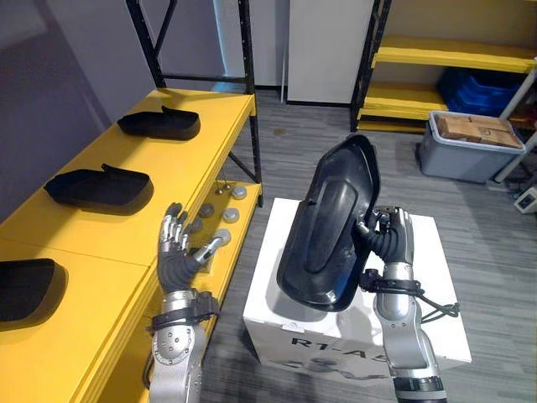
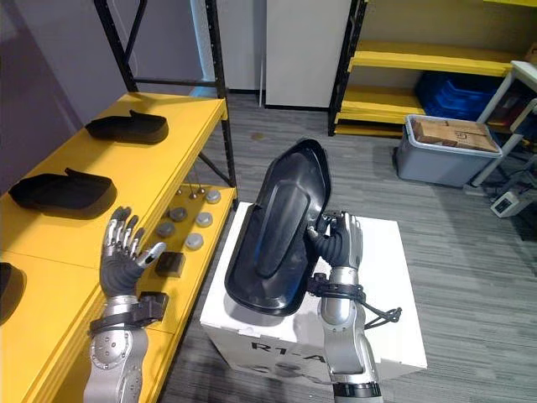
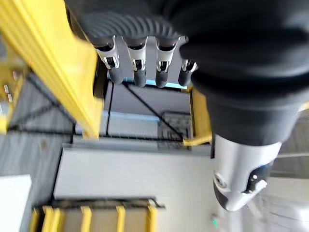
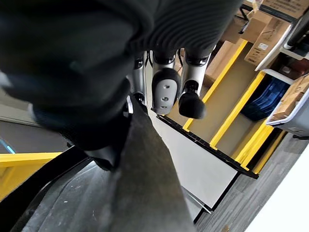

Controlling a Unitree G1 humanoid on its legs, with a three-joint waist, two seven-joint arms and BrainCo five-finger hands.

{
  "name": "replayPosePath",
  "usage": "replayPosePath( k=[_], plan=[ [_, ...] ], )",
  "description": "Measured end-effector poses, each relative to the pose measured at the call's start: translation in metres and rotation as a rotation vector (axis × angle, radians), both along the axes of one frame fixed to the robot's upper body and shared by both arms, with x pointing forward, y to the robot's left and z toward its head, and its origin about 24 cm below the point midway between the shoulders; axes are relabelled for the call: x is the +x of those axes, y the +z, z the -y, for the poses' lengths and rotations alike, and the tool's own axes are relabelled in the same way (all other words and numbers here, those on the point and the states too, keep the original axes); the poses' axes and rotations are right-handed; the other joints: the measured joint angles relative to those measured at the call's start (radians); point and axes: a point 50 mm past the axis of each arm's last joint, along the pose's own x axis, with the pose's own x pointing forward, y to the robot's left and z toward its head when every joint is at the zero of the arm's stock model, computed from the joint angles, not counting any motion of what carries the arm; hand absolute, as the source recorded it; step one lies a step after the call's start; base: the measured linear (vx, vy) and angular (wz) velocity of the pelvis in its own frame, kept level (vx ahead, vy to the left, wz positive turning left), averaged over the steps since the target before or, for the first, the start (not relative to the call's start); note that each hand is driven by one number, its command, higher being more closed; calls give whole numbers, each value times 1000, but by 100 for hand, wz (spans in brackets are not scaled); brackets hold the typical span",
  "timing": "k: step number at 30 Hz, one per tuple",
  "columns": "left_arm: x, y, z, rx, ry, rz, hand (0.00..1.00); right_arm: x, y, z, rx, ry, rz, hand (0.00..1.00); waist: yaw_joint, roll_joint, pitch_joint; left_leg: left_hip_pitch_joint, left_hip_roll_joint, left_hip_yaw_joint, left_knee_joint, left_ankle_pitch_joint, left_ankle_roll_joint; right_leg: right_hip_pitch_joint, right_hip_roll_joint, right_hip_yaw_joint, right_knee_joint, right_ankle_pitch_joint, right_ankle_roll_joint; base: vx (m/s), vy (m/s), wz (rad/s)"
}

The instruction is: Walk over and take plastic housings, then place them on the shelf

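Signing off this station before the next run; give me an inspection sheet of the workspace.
Surface: yellow shelf top, mostly bare.
Job's things: three black plastic housings lie on it; a fourth housing is held on end over the white box.
Clutter: small grey discs and a dark block on the lower yellow ledge.
Hands: left hand open, raised beside the shelf; right hand, fingers curled on the fourth housing.
Cables: a black one loops from the right wrist.
Surroundings: grey plastic bin, blue crates on a yellow rack.

Head pair down onto shared shelf point(image 1: 172, 164); wrist cameras close along fingers point(image 3: 139, 72)
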Motion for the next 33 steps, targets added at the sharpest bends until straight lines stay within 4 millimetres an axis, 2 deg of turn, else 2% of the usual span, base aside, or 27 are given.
replayPosePath(
  k=[9,16,23,24,33],
  plan=[
    [5,8,41,-93,-293,40,0,4,4,-12,-59,62,14,100,-15,1,-11,-1,0,7,0,0,0,-5,1,17,0,1,1,0,0,-1],
    [14,-10,68,-98,-430,-65,0,4,3,-23,-81,116,8,100,-21,1,-25,-4,-1,10,-1,0,1,-11,1,22,-1,2,2,1,3,-2],
    [17,-20,77,-78,-462,-118,0,3,2,-29,-87,146,6,100,-27,3,-32,-4,-1,11,-2,0,1,-12,1,23,-2,3,3,0,0,0],
    [18,-24,77,-58,-462,-134,100,3,2,-30,-92,151,6,100,-28,3,-37,-5,-1,11,-2,0,1,-13,1,24,-2,3,3,0,0,0],
    [25,-39,76,3,-426,-207,100,1,1,-31,-126,185,9,100,-34,4,-55,-19,-1,20,-2,0,2,-28,1,29,-9,12,7,2,9,-2]
  ],
)
